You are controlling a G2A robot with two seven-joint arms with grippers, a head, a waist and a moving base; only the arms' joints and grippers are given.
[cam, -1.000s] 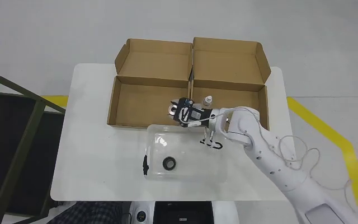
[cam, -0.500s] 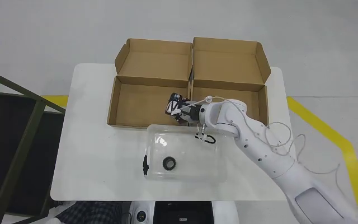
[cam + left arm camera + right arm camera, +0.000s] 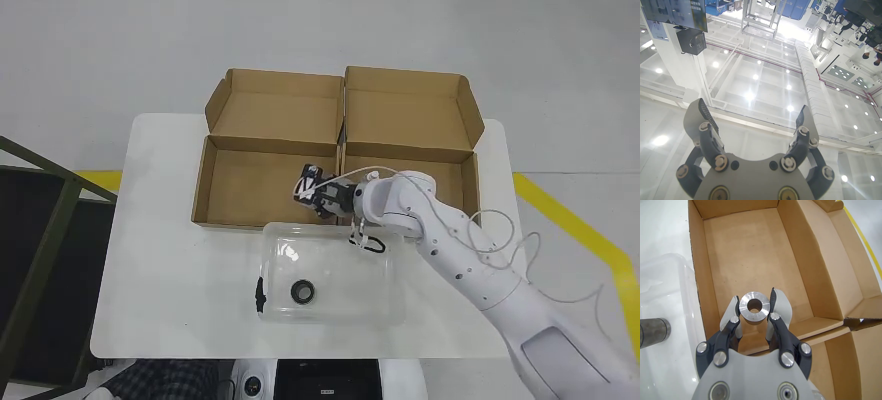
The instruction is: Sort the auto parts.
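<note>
Your right gripper (image 3: 754, 302), clamped on the metal sleeve (image 3: 754, 316), has shifted toward 9 o'clock and hangs over the left-hand box's (image 3: 250, 185) 4 o'clock corner. A release there looks next.

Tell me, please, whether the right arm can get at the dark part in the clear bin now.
Probably not yet: the right gripper is shut on a silver bushing over the cardboard box. Nothing seems to cover the dark part in the clear bin, so it could once emptied.
</note>
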